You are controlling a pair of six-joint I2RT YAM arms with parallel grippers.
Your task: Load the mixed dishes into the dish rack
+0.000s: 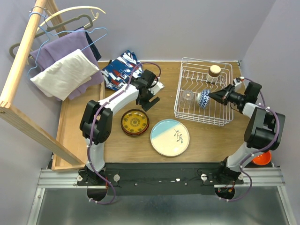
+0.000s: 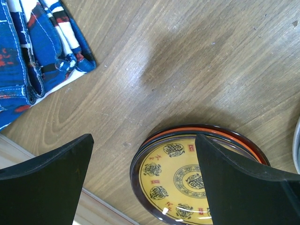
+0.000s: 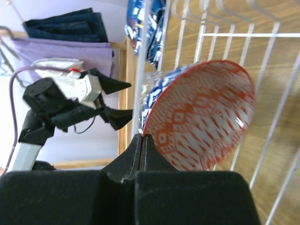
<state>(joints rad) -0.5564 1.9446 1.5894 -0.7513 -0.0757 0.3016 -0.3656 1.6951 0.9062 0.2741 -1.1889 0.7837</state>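
Observation:
The white wire dish rack (image 1: pixel 225 93) stands at the back right, with a clear glass (image 1: pixel 188 97) in it. My right gripper (image 1: pixel 213 97) is shut on the rim of a bowl (image 1: pixel 203 99), blue outside and red-patterned inside, and holds it on edge inside the rack. The right wrist view shows the shut gripper (image 3: pixel 142 138) at the bowl's (image 3: pixel 201 117) rim, among the rack wires (image 3: pixel 206 35). My left gripper (image 1: pixel 150 96) is open and empty, just above and behind the dark red-yellow plate (image 1: pixel 135 122). In the left wrist view the gripper (image 2: pixel 143 140) is above the plate (image 2: pixel 173 173). The pale blue-cream plate (image 1: pixel 169 137) lies at front centre.
A blue-red-white cloth (image 1: pixel 119 69) lies at the back left, also in the left wrist view (image 2: pixel 33 51). A tan-topped cup (image 1: pixel 214 71) stands in the rack's far side. An orange-red bowl (image 1: pixel 261 158) sits beyond the right arm. A wooden rail with hangers (image 1: pixel 61 28) and clothes stands at left.

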